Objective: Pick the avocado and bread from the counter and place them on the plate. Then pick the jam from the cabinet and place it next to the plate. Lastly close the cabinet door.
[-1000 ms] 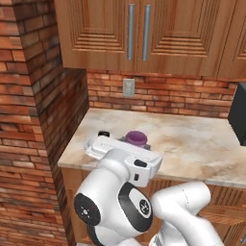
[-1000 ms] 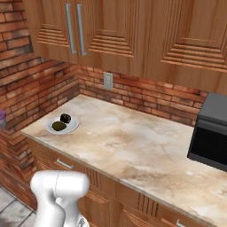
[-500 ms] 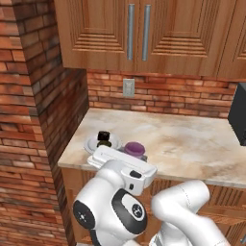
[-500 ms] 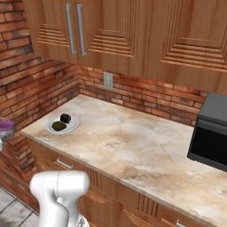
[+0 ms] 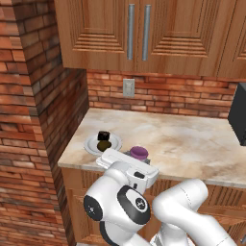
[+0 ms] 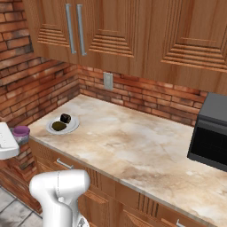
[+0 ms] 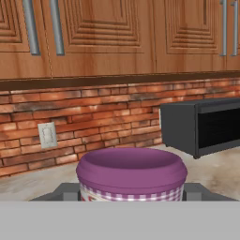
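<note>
On the far-left part of the desk point(image 5: 192, 139) sits the plate point(image 5: 92, 145), with the two small dark items already on it. Just right of it and nearer the front edge, the jam point(image 5: 139, 153) rides in the gripper point(image 5: 136, 159) — jaws closed on its sides, purple lid up. Judging by this, the step is setting it down: keep the jar upright, lower it onto bare stone beside the plate — not on its rim — then release. Both cabinet doors point(image 5: 144, 33) look shut.

Two base views flanking the arm, sharing the counter point(image 5: 182, 139), hand view close, facing cabinets point(image 7: 108, 33)
</note>
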Robot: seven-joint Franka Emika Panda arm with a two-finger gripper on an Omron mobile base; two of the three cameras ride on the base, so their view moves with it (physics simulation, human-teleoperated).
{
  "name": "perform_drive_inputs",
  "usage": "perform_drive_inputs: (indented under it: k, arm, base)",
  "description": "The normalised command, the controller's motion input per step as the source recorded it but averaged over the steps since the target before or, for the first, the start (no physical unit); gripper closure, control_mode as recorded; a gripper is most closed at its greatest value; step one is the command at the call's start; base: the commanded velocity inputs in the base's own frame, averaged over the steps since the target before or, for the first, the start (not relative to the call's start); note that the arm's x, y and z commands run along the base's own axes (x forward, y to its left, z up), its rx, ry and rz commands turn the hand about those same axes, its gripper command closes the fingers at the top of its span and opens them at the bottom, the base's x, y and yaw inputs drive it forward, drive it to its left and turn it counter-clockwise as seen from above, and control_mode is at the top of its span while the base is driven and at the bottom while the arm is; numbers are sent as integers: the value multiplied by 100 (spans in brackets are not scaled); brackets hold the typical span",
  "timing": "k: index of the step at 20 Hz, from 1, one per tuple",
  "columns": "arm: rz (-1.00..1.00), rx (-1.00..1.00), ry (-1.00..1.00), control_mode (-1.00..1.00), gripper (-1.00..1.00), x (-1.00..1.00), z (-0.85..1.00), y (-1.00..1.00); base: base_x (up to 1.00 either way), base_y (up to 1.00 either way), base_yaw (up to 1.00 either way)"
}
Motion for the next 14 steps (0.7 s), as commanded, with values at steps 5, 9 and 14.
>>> perform_drive_inputs:
  k: [5, 9, 14]
  arm:
    - [0, 1, 0, -100, 100, 40, -45, -23]
    - [0, 0, 0, -100, 100, 41, -44, -19]
    - [0, 0, 0, -100, 100, 51, -41, -10]
  base:
    - [0, 0, 0]
    - [0, 0, 0]
    - [0, 0, 0]
